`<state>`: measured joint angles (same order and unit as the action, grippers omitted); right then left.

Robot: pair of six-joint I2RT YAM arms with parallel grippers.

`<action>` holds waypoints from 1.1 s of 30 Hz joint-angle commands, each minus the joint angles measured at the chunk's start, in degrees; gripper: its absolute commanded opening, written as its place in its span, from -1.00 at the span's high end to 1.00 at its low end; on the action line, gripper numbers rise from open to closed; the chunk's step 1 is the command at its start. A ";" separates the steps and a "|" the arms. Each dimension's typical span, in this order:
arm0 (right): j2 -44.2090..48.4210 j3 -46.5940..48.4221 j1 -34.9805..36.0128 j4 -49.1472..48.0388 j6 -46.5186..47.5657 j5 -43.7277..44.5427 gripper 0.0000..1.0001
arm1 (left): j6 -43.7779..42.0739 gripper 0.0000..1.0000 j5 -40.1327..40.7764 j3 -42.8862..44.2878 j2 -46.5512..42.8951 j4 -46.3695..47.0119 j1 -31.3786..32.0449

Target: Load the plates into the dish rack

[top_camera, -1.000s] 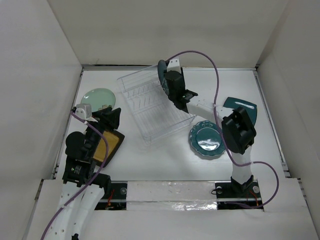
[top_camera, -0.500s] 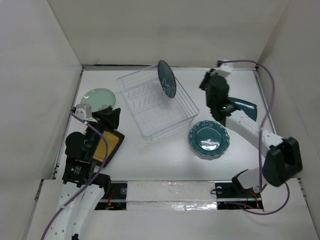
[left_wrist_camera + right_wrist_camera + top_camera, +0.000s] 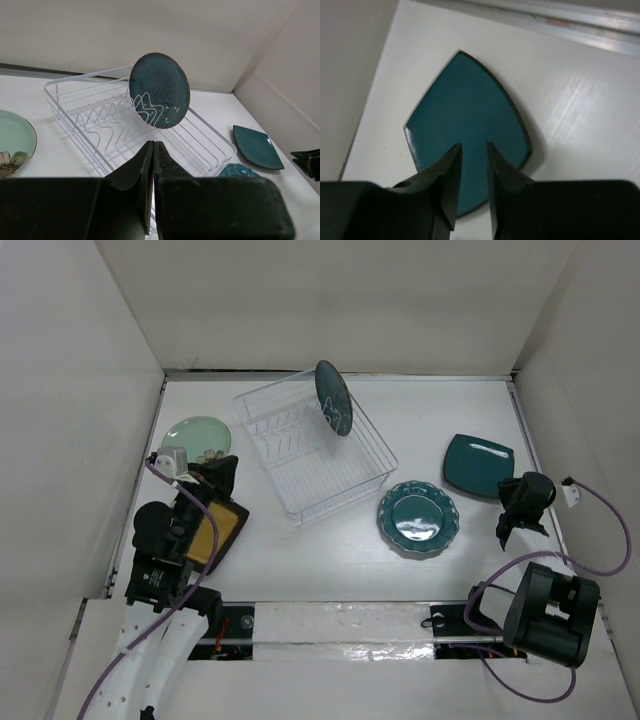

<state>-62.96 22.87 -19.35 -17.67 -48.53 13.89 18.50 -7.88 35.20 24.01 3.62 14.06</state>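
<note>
now the round teal plate [image 3: 333, 398] stands on edge at the far end of the rack [image 3: 330, 478]. the right hand [image 3: 472, 146] has let it go and pulled back to the right side of the bench [image 3: 450, 410]. its fingers [image 3: 447, 170] are slightly parted and empty, aimed at the square teal plate [image 3: 465, 100], likely next. the left hand [image 3: 153, 145], pinched closed on nothing, sits over the yellow plate [image 3: 225, 530].

Dish rack [image 3: 320, 472] sits skewed mid-worktop [image 3: 330, 565] with one round teal plate [image 3: 333, 398] upright at its far end; the tine rows on the near side of that plate are open from above. A bare strip runs between the rack and the scalloped plate [image 3: 418, 517]. The left arm [image 3: 165, 540] overlies the mustard plate [image 3: 226, 530], while the mint plate [image 3: 190, 435] and the square teal plate [image 3: 478, 462] each lie partly under a gripper.
</note>
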 commanded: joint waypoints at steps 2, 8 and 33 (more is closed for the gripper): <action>-2.69 -2.83 -1.92 -6.76 -5.87 -15.71 0.15 | -0.04 1.00 -0.38 0.31 0.95 2.71 0.79; -4.81 -6.25 -0.07 -5.18 -1.57 -25.39 -0.07 | -0.22 0.84 0.06 0.22 0.07 2.36 0.79; -10.25 -10.31 3.71 1.06 5.91 -50.98 -0.26 | -0.31 0.38 0.32 -0.04 -1.51 2.36 0.79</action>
<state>-71.09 13.67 -16.71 -19.20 -42.28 -33.12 18.48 -7.64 35.20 23.40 3.60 14.66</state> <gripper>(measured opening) 0.631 0.305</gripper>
